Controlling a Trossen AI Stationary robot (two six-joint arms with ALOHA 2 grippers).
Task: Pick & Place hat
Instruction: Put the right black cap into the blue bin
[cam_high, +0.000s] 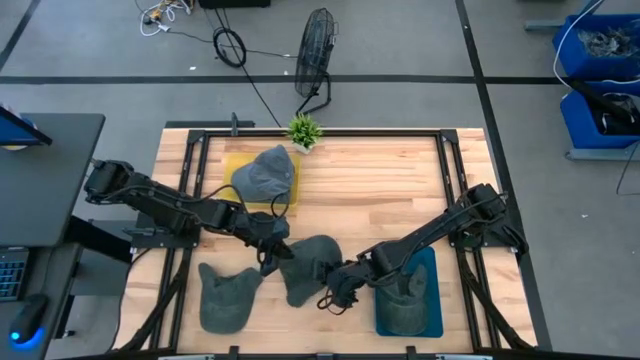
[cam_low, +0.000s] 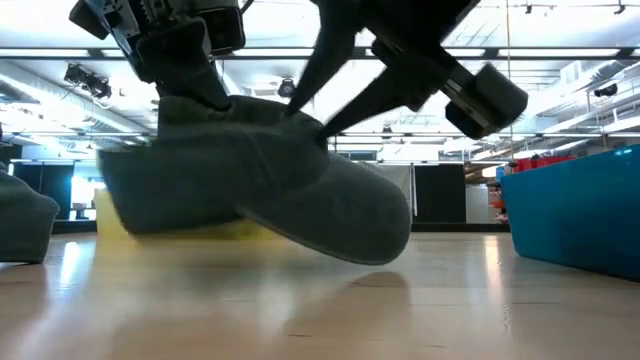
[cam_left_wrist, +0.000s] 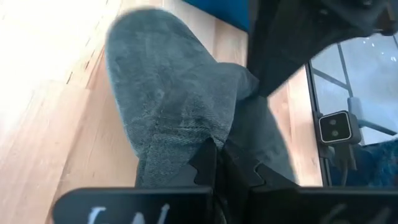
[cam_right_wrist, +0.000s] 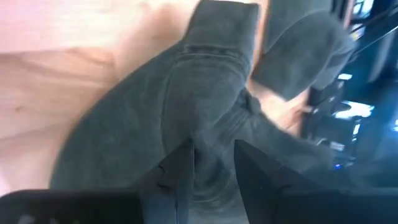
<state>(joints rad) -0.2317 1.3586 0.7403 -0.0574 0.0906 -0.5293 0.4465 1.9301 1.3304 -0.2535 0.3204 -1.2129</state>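
A dark grey-green cap (cam_high: 312, 262) (cam_low: 260, 190) sits at the table's near middle, between both grippers. My left gripper (cam_high: 273, 256) (cam_left_wrist: 225, 163) is shut on its left side. My right gripper (cam_high: 336, 286) (cam_right_wrist: 214, 167) is part open at its near right side. Another grey-green cap (cam_high: 226, 293) lies flat at the near left. A blue-grey cap (cam_high: 265, 172) rests in a yellow tray (cam_high: 235, 162). A fourth cap (cam_high: 405, 308) lies in a blue tray (cam_high: 430, 262). My left gripper pinches a fold of the cap's cloth (cam_left_wrist: 199, 134) between its two fingers, coming slanting down from the table's left. The low view shows that side of the cap (cam_low: 190, 110) raised off the table. My right gripper has the cap's cloth (cam_right_wrist: 211, 134) between its two fingers (cam_right_wrist: 177, 171), slanting down from the table's right. The cap hangs below the fingers, tilted, with its lowest edge (cam_low: 375, 258) close over the table; whether that edge touches the wood, I cannot tell.
A small potted plant (cam_high: 303, 130) stands at the table's far edge. The blue tray's wall (cam_low: 575, 215) rises at the near right. Bare wood lies at the far right (cam_high: 390, 190). Off the table, a fan (cam_high: 315, 50) and blue bins (cam_high: 600, 70) stand on the floor.
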